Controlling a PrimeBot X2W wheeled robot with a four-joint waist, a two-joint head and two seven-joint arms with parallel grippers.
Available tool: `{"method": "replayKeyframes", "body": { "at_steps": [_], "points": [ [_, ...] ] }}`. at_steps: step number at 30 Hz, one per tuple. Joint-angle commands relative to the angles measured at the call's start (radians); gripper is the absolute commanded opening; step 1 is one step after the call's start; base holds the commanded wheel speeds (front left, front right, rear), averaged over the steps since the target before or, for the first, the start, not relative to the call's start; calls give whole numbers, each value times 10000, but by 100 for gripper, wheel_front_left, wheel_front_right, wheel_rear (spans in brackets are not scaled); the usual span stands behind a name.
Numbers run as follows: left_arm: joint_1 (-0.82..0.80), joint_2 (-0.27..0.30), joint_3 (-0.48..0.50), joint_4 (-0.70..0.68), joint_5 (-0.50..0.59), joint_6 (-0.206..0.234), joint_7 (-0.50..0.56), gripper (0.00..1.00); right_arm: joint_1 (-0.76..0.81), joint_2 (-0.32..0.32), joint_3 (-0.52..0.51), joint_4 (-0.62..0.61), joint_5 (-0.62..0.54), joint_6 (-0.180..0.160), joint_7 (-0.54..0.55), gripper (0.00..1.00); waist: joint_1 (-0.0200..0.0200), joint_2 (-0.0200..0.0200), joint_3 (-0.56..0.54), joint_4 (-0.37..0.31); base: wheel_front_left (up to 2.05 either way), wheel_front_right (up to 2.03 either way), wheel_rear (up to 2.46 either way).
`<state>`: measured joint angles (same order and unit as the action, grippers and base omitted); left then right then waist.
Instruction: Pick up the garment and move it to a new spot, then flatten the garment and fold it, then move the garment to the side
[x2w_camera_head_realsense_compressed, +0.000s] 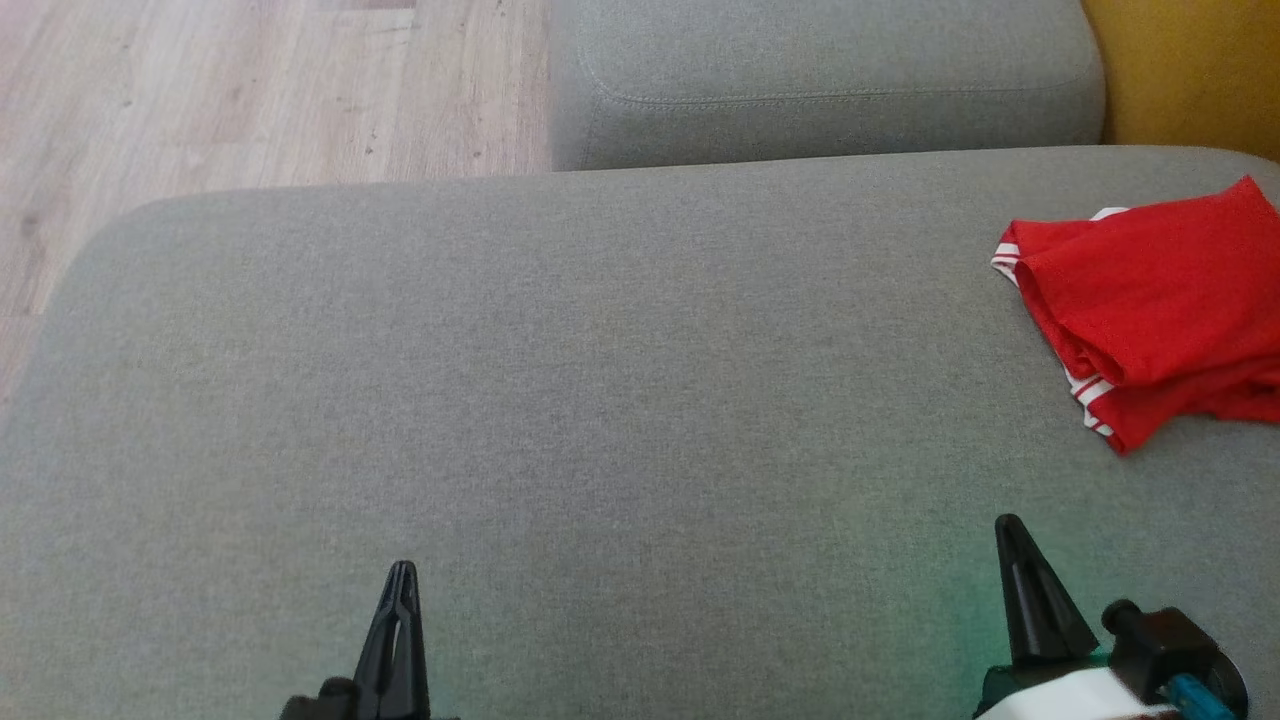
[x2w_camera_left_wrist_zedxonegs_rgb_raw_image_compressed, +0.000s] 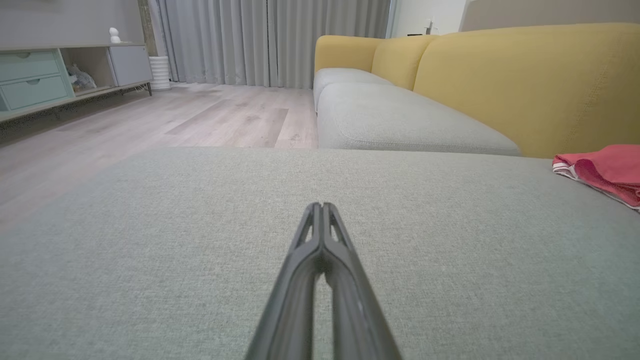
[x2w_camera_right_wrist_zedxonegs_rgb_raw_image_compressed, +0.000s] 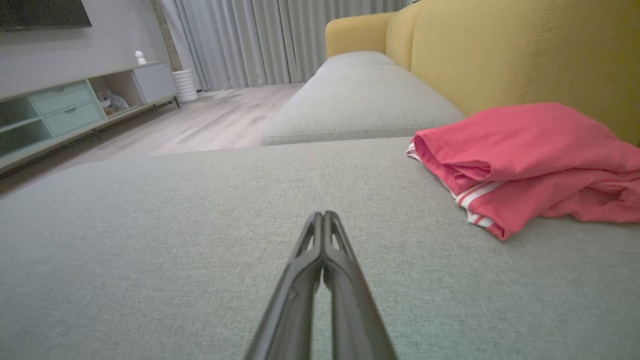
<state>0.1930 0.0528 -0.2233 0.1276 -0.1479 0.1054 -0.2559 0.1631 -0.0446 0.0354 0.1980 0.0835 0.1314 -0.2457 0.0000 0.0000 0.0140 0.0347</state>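
Observation:
A red garment (x2w_camera_head_realsense_compressed: 1160, 300) with white stripes lies bunched at the far right of the grey cushion (x2w_camera_head_realsense_compressed: 600, 400); its right part runs out of the head view. It also appears as a red garment (x2w_camera_right_wrist_zedxonegs_rgb_raw_image_compressed: 525, 160) in the right wrist view and as a red garment (x2w_camera_left_wrist_zedxonegs_rgb_raw_image_compressed: 605, 170) at the right edge of the left wrist view. My left gripper (x2w_camera_head_realsense_compressed: 400, 572) is shut, empty, low over the cushion's near left. My right gripper (x2w_camera_head_realsense_compressed: 1008, 525) is shut and empty, short of the garment. Closed tips show at left gripper (x2w_camera_left_wrist_zedxonegs_rgb_raw_image_compressed: 321, 205) and right gripper (x2w_camera_right_wrist_zedxonegs_rgb_raw_image_compressed: 323, 214).
A second grey seat cushion (x2w_camera_head_realsense_compressed: 820, 80) lies beyond. The yellow sofa back (x2w_camera_head_realsense_compressed: 1190, 70) rises at the right. Wooden floor (x2w_camera_head_realsense_compressed: 250, 90) lies past the cushion's left edge. A low cabinet (x2w_camera_left_wrist_zedxonegs_rgb_raw_image_compressed: 55, 75) and grey curtains (x2w_camera_left_wrist_zedxonegs_rgb_raw_image_compressed: 270, 40) stand across the room.

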Motion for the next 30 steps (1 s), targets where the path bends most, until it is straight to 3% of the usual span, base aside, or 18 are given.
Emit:
{"method": "replayKeyframes", "body": {
  "at_steps": [1,30],
  "points": [
    [-184,22,60,-316,-301,-33,54,0,-207,-25,2,-329,342,0,53,0,0,0,0,-3,0,0,0],
    [-892,212,579,128,-3953,-613,716,0,-818,-226,-99,-124,4128,-2,695,0,0,0,-28,-85,0,0,0]
  ]
}}
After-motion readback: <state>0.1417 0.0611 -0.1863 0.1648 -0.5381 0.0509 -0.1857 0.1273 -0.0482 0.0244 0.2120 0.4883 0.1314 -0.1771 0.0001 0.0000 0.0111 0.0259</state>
